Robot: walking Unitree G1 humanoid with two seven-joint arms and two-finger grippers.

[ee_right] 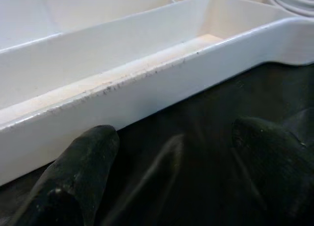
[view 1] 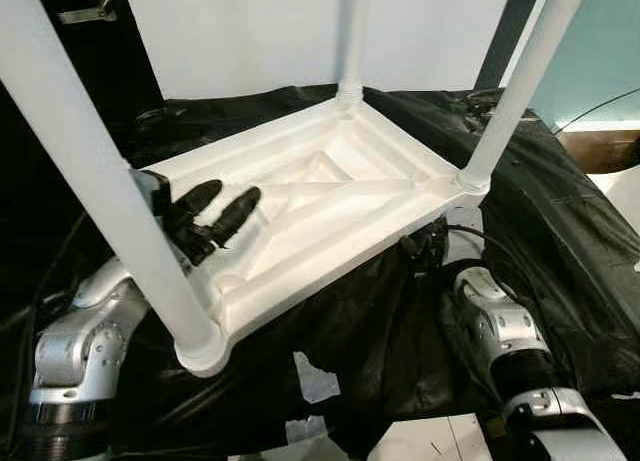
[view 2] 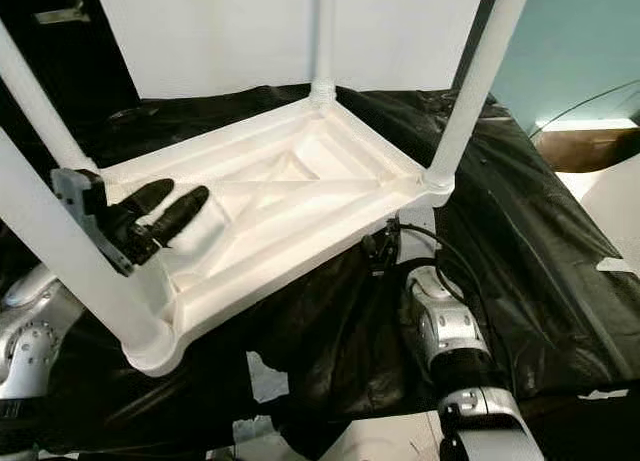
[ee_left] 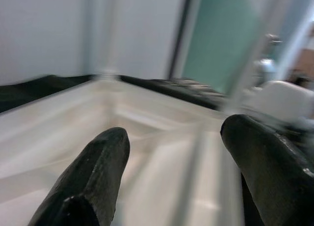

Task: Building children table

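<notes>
From where I stood, the left gripper (view 1: 222, 213) reached in over the near-left part of the upturned white table top (view 1: 330, 196), its two black fingers (ee_left: 95, 174) spread apart with nothing between them, hovering above the ribbed underside. A thick white leg (view 1: 95, 181) rose from the corner socket just in front of that gripper. The table top lay upside down on a black plastic sheet (view 1: 560, 231), tilted diagonally, with a far leg (view 1: 350, 36) standing at the back corner and another leg (view 1: 520, 86) at the right corner. Further right, the right arm (view 1: 500, 331) lay low beside the table's near edge. The right gripper (ee_right: 171, 182) hung over the sheet just short of the white rim (ee_right: 162, 84), fingers parted and empty, though how close it sat I could not quite judge.
</notes>
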